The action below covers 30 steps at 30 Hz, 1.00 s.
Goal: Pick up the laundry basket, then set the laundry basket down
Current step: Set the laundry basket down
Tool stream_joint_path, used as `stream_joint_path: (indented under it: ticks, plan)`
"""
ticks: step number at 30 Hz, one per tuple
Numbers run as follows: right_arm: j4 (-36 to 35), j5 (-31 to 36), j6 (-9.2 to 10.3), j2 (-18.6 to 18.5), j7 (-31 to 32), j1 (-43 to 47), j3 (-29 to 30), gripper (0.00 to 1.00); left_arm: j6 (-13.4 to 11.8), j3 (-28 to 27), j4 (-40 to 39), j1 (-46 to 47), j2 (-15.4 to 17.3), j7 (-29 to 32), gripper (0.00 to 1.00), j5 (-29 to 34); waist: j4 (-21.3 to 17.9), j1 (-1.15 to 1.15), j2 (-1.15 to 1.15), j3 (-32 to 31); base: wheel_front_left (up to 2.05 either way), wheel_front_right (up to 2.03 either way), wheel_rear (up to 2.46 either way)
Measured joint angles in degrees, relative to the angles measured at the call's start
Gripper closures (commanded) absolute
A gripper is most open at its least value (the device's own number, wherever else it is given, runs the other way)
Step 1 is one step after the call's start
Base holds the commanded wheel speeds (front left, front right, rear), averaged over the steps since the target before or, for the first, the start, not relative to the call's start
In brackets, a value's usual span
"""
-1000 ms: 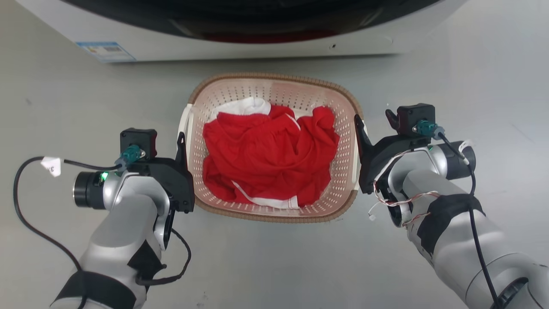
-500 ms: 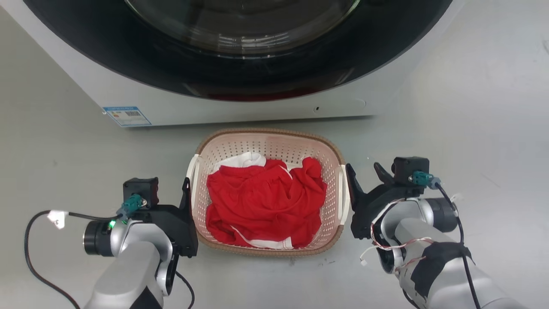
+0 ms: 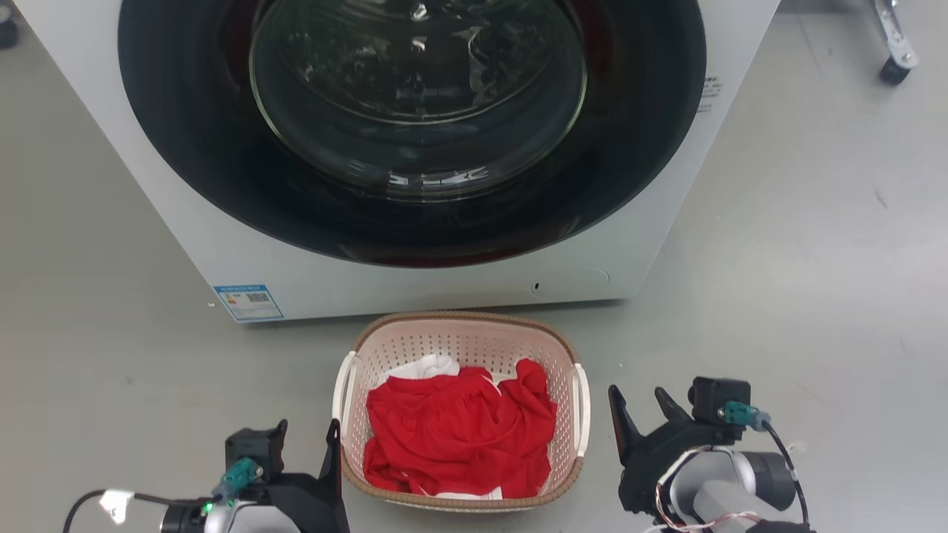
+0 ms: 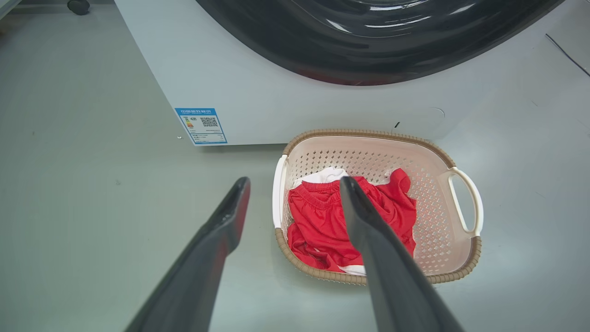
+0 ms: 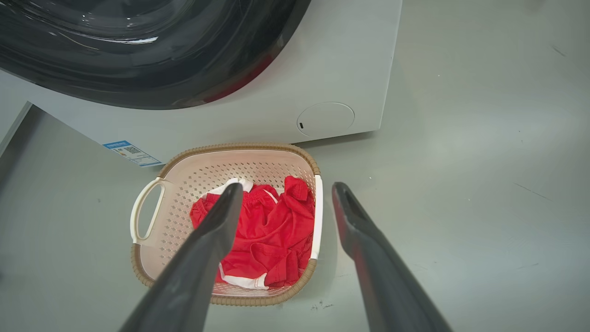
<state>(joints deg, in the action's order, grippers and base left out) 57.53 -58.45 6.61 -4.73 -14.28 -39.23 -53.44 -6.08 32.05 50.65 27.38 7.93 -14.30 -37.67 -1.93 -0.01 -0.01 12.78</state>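
This looks like a laundry corner in a test room or lab. A large white front-loading washing machine [image 3: 185, 222] with a round dark glass door [image 3: 418, 81] stands directly on a smooth grey floor [image 3: 815, 259]. A blue-and-white label sticker [image 3: 248, 302] sits at the lower left corner of its front. Just before it, a small cream-pink perforated plastic laundry basket [image 3: 463, 318] holds red and white clothes [image 3: 459, 437]. A black caster wheel on a metal leg [image 3: 892, 70] stands at the far right.
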Motion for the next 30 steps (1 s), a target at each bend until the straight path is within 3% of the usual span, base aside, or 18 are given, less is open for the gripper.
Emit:
stream_joint_path:
  ticks: [15, 30]
  plan:
    - [-12.6, 8.3, 0.52, -1.4, 0.0, 16.0, 7.2, 0.0, -1.0, -4.7, -14.9, -16.6, 0.6, 0.0, 0.0, 6.4, 0.9, 0.0, 0.0, -11.3, 0.0, 0.0, 0.0]
    - [-24.7, 18.5, 0.54, -2.6, 0.0, 26.9, 15.9, 0.0, -1.0, -11.9, -26.2, -26.1, 0.1, 0.0, 0.0, 13.2, 0.8, 0.01, 0.01, -13.7, 0.0, 0.0, 0.0]
